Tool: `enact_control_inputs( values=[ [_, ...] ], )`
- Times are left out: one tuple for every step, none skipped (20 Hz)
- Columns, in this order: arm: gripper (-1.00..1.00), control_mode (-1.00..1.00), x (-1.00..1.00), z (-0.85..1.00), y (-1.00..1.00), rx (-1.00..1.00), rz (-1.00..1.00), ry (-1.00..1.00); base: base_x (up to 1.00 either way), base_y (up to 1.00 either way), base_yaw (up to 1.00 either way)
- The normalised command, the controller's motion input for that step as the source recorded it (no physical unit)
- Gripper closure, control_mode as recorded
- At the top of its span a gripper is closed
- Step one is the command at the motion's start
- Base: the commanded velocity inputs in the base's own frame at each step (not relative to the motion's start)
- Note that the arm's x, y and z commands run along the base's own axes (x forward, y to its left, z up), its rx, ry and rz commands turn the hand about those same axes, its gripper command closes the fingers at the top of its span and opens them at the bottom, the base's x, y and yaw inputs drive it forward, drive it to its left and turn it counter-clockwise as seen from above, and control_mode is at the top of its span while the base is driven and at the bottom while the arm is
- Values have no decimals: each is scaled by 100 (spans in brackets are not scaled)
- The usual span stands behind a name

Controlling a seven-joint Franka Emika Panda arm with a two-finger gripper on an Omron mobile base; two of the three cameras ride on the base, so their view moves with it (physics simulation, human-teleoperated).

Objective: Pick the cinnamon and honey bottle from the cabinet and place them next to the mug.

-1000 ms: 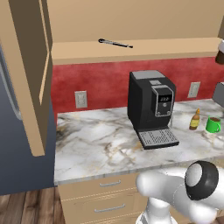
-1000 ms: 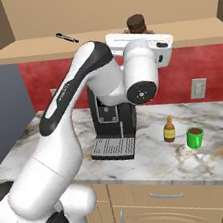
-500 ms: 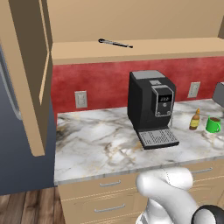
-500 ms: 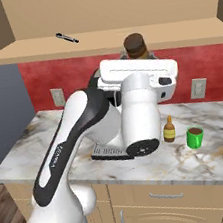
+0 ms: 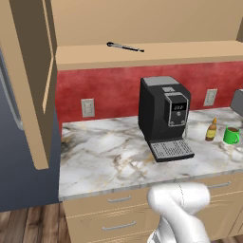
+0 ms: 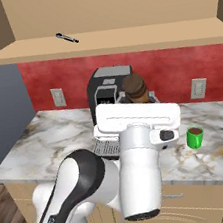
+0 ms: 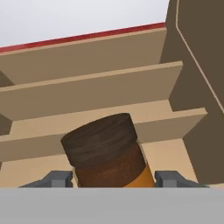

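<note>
The hand [image 7: 113, 178] grips the cinnamon [image 7: 107, 151], its dark cap rising between the two fingertips, carried in the air in front of the coffee machine [image 5: 163, 116]. Near the desk's [image 5: 104, 156] right edge, the honey bottle [image 5: 211, 130] stands just beside the green mug [image 5: 231, 135].
</note>
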Motion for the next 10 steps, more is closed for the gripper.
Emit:
enact_control_inputs(
  values=[
    [100, -100, -74, -65, 0, 0, 0, 0, 0, 0, 0],
    [100, -100, -73, -66, 0, 0, 0, 0, 0, 0, 0],
    [100, -100, -70, -67, 0, 0, 0, 0, 0, 0, 0],
    [100, -100, -66, -62, 0, 0, 0, 0, 0, 0, 0],
    [100, -100, -58, -56, 0, 0, 0, 0, 0, 0, 0],
    [100, -100, -56, -49, 0, 0, 0, 0, 0, 0, 0],
    [100, -100, -51, -48, 0, 0, 0, 0, 0, 0, 0],
    [100, -100, -41, -47, 0, 0, 0, 0, 0, 0, 0],
    [100, -100, -39, -44, 0, 0, 0, 0, 0, 0, 0],
    [100, -100, -28, -36, 0, 0, 0, 0, 0, 0, 0]
  ],
)
